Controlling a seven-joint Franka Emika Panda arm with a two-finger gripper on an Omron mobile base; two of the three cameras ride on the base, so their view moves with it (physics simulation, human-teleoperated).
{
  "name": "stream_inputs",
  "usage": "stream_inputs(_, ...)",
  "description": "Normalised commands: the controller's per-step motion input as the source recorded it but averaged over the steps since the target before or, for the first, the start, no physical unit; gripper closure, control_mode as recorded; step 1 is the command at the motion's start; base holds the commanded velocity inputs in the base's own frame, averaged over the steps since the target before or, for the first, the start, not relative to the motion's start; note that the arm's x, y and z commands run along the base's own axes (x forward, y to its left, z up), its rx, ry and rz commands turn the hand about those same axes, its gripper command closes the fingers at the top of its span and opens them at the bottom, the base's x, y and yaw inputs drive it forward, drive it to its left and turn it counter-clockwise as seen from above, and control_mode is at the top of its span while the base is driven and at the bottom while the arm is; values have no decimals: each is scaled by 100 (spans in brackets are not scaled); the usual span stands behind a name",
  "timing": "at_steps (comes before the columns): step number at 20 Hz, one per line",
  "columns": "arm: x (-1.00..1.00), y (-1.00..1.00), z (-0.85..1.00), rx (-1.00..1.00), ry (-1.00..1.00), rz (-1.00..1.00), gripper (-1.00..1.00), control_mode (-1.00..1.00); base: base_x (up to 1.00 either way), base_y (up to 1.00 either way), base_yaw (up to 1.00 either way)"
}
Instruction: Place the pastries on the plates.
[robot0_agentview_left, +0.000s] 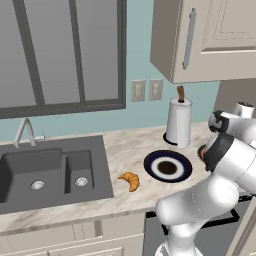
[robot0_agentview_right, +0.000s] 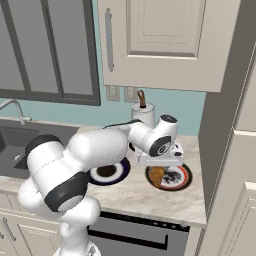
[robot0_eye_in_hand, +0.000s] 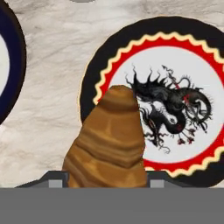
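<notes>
The darker brown croissant sits between my gripper's fingers, which are shut on it. It hangs just over the left part of the white plate with the red-orange rim and dragon picture. In the right base view my gripper holds this croissant low above that plate. The navy plate lies bare to the left, and the golden-orange croissant rests on the counter left of it, near the sink.
A paper towel holder stands behind the navy plate by the wall. The dark double sink fills the counter's left side. Wall cabinets hang overhead, and a tall cabinet side bounds the counter on the right.
</notes>
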Motion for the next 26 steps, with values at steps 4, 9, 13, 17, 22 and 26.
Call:
stream_inputs(4, 40, -24, 0, 1, 0, 0, 100, -100, 0, 0, 0)
stream_inputs(9, 23, -1, -1, 0, 0, 0, 100, -100, 0, 0, 0)
stream_inputs(13, 26, 0, -6, 0, 0, 0, 100, -100, 0, 0, 0)
stream_inputs(17, 4, 0, -36, 0, 0, 0, 100, -100, 0, 0, 0)
stream_inputs(22, 0, 0, -45, 0, 0, 0, 100, -100, 0, 0, 0)
stream_inputs(26, 0, 0, -11, 0, 0, 0, 100, -100, 0, 0, 0)
